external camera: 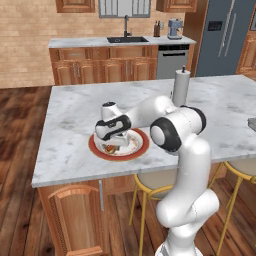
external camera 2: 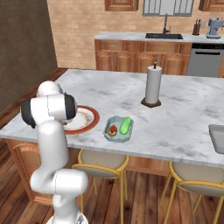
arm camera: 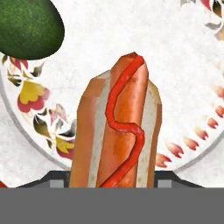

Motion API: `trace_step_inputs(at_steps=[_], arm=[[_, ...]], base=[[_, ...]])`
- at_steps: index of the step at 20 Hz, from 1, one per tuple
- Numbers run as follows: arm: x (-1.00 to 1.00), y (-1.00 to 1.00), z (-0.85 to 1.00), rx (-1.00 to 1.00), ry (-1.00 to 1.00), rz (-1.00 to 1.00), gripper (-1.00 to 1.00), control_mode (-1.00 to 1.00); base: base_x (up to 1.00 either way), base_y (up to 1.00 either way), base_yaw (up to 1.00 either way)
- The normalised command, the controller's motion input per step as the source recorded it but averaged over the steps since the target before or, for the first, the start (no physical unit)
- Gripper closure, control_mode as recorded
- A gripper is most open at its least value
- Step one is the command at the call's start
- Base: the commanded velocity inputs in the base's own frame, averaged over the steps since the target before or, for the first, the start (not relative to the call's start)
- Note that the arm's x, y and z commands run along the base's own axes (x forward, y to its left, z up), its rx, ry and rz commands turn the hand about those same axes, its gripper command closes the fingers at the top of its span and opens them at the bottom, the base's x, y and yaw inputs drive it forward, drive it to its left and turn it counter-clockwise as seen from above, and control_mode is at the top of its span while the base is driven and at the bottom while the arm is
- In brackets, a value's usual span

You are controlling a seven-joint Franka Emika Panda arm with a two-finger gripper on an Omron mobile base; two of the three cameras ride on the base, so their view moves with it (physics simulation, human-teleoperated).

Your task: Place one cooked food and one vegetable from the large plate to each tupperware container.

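Note:
In the hand view a hot dog (arm camera: 118, 131) with a red ketchup squiggle lies on the large plate (arm camera: 183, 78), and my gripper (arm camera: 113, 179) straddles it, both dark fingertips pressed against the bun's sides. A dark green avocado (arm camera: 28, 26) rests on the plate beyond it. The left base view has the gripper (external camera: 114, 145) reaching down onto the red-rimmed plate (external camera: 95, 150) near the island's front edge. The pale blue-grey tupperware container (external camera 2: 109, 135) sits right of the plate (external camera 2: 92, 119) and holds a small cooked food (external camera 2: 113, 130) and a green vegetable (external camera 2: 126, 125). The darker grey container (external camera 2: 217, 138) is at the far right.
A paper towel roll (external camera 2: 153, 85) stands upright mid-island behind the containers. Yellow-legged stools (external camera 2: 98, 159) sit under the front edge of the island. The back counter carries a sink (external camera: 127, 39) and a coffee machine (external camera: 175, 29).

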Motion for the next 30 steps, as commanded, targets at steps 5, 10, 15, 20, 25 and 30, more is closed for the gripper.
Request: trace_step_inputs(at_steps=[5, 10, 15, 20, 25, 30], arm=[[-0.7, -0.8, 0.95, 0.0, -0.01, 0.14, 1.0, -1.0], [-0.89, -0.79, 0.69, 0.0, -0.04, 0.16, 1.0, -1.0], [-0.69, -1.0, 0.65, 0.0, -0.01, 0.16, 1.0, -1.0], [-1.0, -1.0, 0.57, 0.01, -0.08, 0.14, 1.0, -1.0], [-0.52, -0.52, 0.13, 0.0, -0.03, 0.05, 1.0, -1.0], [0.0, 0.0, 0.0, 0.0, 0.0, 0.0, 1.0, -1.0]], base=[[0.0, 0.0, 0.0], [0.0, 0.0, 0.0], [0.0, 0.0, 0.0], [0.0, 0.0, 0.0], [0.0, 0.0, 0.0], [0.0, 0.0, 0.0]])
